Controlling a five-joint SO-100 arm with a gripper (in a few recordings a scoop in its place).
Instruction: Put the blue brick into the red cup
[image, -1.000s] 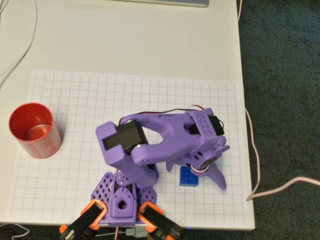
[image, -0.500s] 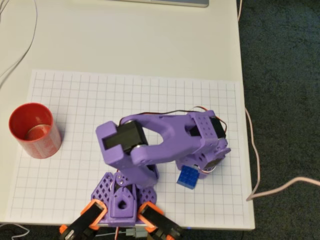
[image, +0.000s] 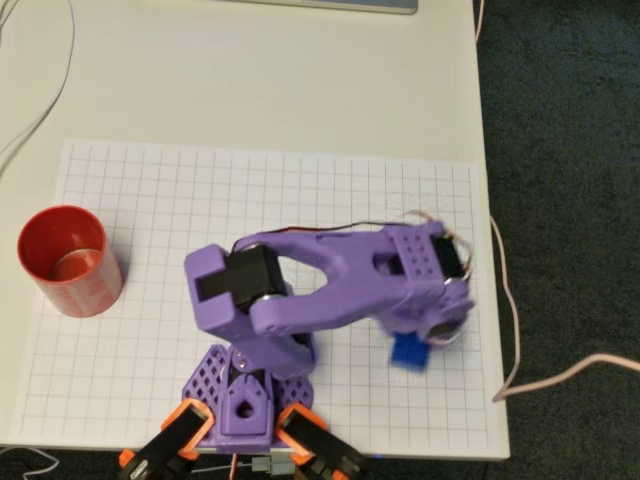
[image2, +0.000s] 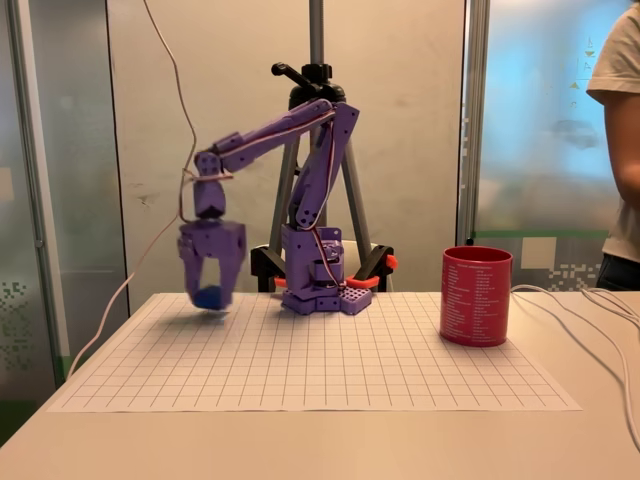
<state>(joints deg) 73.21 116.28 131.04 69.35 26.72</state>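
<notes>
While the purple arm (image2: 300, 140) reaches out over the gridded sheet (image2: 330, 360), its end effector (image2: 210, 292) holds the blue brick (image2: 209, 297) between its fingers, lifted just clear of the paper in the fixed view. Seen from overhead, the blurred brick (image: 408, 351) hangs near the sheet's right side beneath the end effector (image: 425, 335). Well apart, the red cup (image: 68, 260) stands upright at the sheet's left edge on the white tabletop (image: 250, 80). A person (image2: 622, 150) stands beside the tabletop at the fixed view's right edge.
</notes>
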